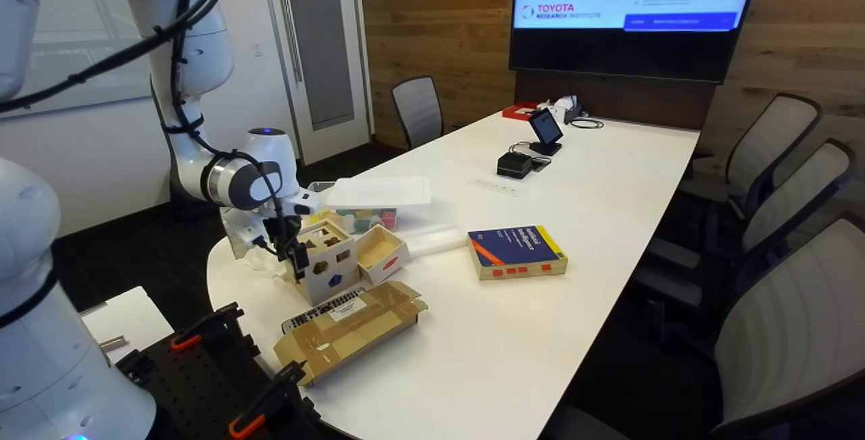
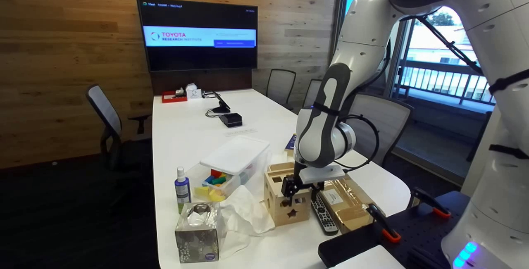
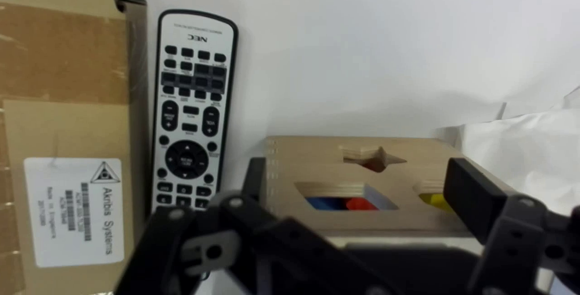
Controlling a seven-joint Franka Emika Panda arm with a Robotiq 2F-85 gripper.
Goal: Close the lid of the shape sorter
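The shape sorter [image 1: 348,272] is a pale wooden cube with shaped holes, standing on the white table. It also shows in an exterior view [image 2: 281,218] and in the wrist view [image 3: 317,164], where coloured blocks show through its holes. The lid [image 1: 325,236], a holed pale panel, lies across the cube's top; whether it sits flush I cannot tell. My gripper [image 3: 362,175] is open at the cube's star-hole side. One finger is beside the cube's edge, the other in front of its face; contact is unclear. The gripper also shows in both exterior views [image 1: 297,263] [image 2: 303,194].
A smaller plain wooden box [image 1: 382,251] stands against the cube. A remote [image 3: 195,100] and a flattish cardboard box [image 1: 358,332] lie beside it. A clear bin [image 2: 248,174] of blocks, crumpled tissue [image 2: 244,215], a tissue box [image 2: 196,238] and a book [image 1: 517,251] are nearby.
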